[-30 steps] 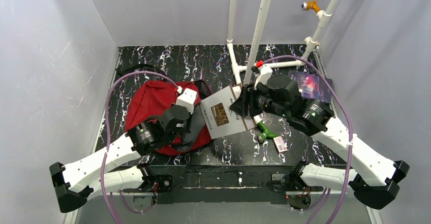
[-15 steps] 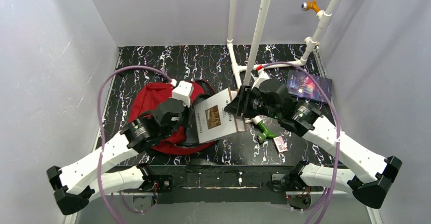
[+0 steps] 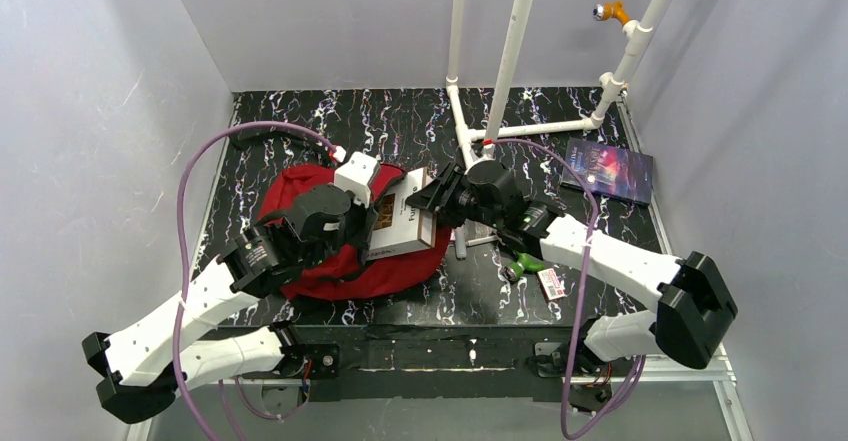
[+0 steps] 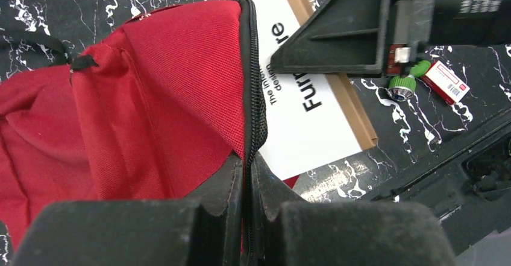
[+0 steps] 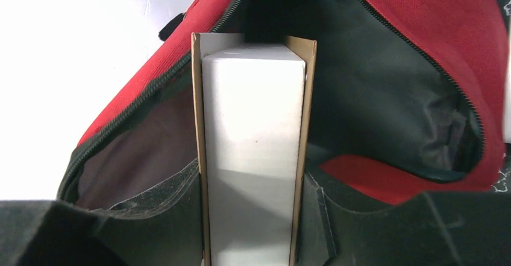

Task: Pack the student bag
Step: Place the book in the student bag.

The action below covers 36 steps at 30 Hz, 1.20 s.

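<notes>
We see the student bag (image 3: 300, 196), a soft red backpack with black zipper trim and grey lining, lying left of centre on the tabletop (image 3: 400, 121), its mouth open rightward around a white book (image 3: 405, 231).

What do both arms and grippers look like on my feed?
The left arm and right arm have white shells, black joint housings, and a purple cable looping alongside each. The left gripper and right gripper have blocky matte black fingers.
</notes>
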{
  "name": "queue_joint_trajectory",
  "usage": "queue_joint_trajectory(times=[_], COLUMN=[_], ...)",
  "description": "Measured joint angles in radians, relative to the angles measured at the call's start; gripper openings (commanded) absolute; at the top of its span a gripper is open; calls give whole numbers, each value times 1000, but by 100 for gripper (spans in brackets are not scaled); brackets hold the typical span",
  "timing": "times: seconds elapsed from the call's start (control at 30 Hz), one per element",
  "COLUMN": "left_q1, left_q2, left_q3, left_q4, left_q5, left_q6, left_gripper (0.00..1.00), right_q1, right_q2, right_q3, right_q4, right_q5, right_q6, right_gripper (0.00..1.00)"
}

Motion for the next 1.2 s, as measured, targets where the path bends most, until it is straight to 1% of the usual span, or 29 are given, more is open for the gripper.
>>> queue_joint_trajectory(times=[0.1,0.27,0.47,0.77,0.9,0.97,1.07,1.2], left_q1=[0,0,0,0,0,0,0,0], left_q2=[9,6,7,12,14,14,12,-8], left_q3=[32,32,18,-20,-31,-33,-34,-34], left_q4=[-28,-18,13,32,37,37,33,23], left_q5=[10,26,24,34,48,44,35,34], left_q6=[19,18,7,-13,-13,-12,-5,8], left_gripper=[0,0,0,0,0,0,0,0], right_q1=[0,5,35,121,131,131,131,131], right_q2=[34,44,103,282,372,418,465,504], right_q3=[0,-10,-94,-104,-104,-101,-90,-54], right_q4=[31,114,305,497,604,660,712,760], right_q5=[0,-8,8,52,52,52,48,54], right_q6=[24,60,122,144,139,128,108,65], right_gripper=[11,11,12,18,21,24,30,32])
